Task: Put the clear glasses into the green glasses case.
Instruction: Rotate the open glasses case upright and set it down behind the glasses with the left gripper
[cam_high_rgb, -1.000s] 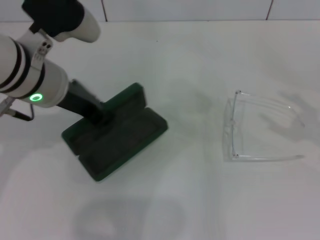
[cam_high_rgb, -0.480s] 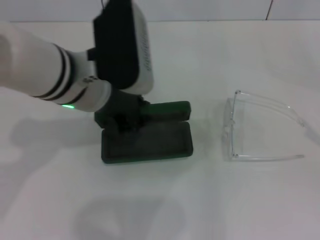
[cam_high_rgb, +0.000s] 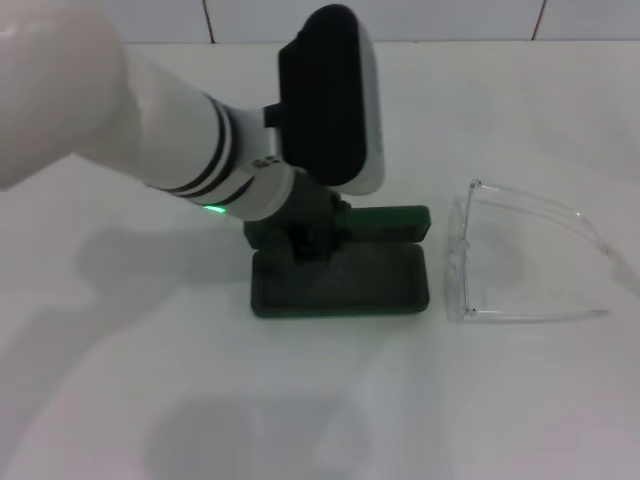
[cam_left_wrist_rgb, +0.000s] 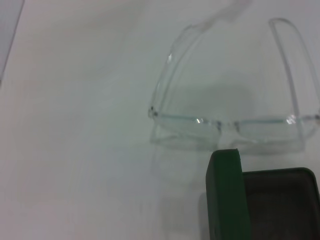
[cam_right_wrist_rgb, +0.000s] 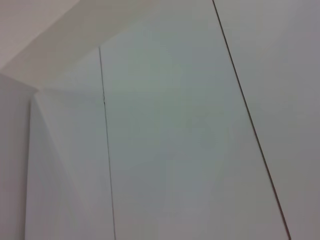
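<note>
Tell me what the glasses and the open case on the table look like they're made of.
The clear glasses look like glossy, fully transparent plastic: the white table shows straight through lens and arms. The green glasses case seems a rigid, smooth dark green shell, probably plastic or a coated hard cover, with a matte grey lining that looks like fabric.

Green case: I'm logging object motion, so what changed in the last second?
The left gripper, on the green glasses case, dragged the open case rightward and squared it up close beside the clear glasses. The glasses stayed put, unfolded on the table.
</note>
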